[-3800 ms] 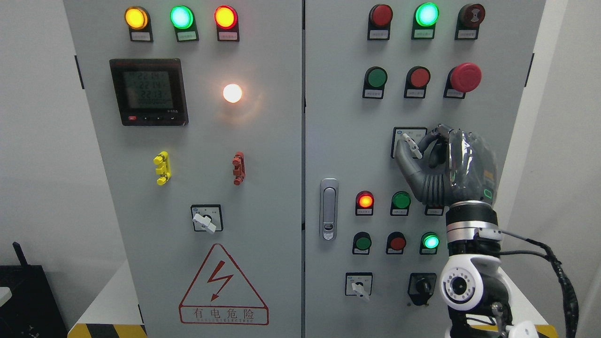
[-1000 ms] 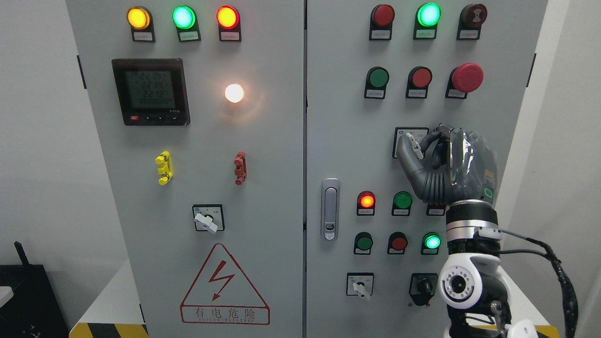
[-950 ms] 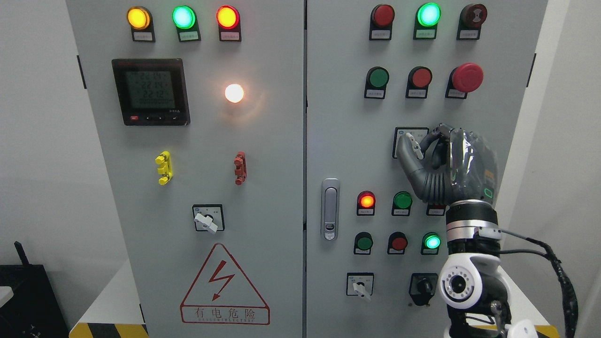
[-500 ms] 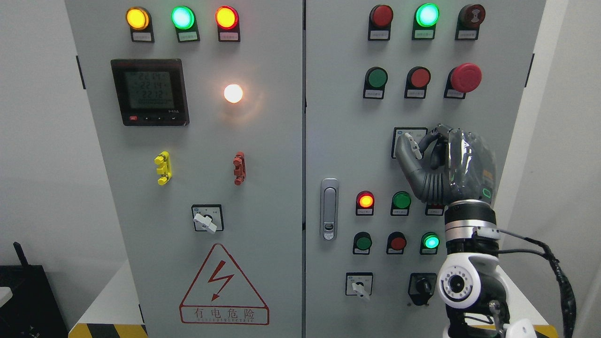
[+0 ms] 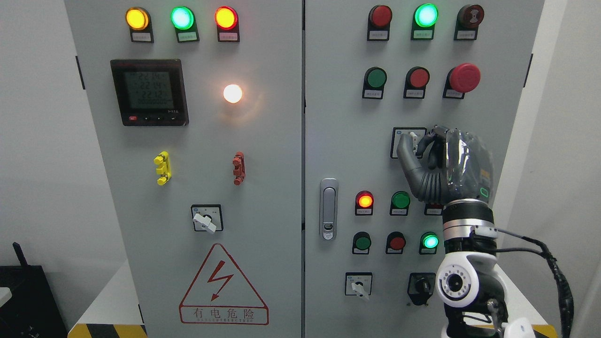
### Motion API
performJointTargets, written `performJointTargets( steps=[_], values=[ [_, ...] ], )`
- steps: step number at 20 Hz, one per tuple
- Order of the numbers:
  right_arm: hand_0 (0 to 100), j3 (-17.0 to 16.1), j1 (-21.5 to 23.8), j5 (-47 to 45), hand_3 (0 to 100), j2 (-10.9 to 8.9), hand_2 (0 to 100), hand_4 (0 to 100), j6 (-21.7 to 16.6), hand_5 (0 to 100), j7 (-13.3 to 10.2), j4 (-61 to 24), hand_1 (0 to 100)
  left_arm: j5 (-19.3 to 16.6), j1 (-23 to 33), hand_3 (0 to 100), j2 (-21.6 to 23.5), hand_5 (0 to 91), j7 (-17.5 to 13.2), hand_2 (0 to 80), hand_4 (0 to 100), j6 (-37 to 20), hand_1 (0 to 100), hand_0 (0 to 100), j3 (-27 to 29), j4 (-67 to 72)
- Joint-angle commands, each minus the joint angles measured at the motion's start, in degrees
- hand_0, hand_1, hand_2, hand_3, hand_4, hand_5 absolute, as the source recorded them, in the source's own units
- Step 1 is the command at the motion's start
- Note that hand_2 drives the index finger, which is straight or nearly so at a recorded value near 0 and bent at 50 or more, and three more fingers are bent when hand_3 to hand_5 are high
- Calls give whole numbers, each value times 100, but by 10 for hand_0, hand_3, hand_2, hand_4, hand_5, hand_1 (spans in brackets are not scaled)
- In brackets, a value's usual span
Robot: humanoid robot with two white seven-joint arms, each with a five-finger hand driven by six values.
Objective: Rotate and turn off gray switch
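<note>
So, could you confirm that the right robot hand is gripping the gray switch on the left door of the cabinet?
Not quite: the head view shows the right robot hand gripping the gray switch on the right door of the cabinet, below the red mushroom button.

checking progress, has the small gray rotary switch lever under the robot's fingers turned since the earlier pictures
Yes. The small gray rotary switch lever pinched by the right hand now stands nearly upright on its square label plate; earlier it slanted down-right.
</note>
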Motion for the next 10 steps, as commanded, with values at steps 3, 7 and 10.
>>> performJointTargets(
  steps=[3,7,10],
  values=[
    [525,43,-7,0,1000,2,938,937,-2,1000,0,20,319,-44,-1,0,0,0,4,0,0,5,389,120,185,132],
    [534,43,-16,0,1000,2,937,944,-2,1000,0,20,318,-44,-1,0,0,0,4,0,0,5,389,120,185,132],
    [539,43,-7,9,1000,2,936,943,-2,1000,0,11,317,-44,-1,0,0,0,-5,0,0,4,389,120,176,132]
  ],
)
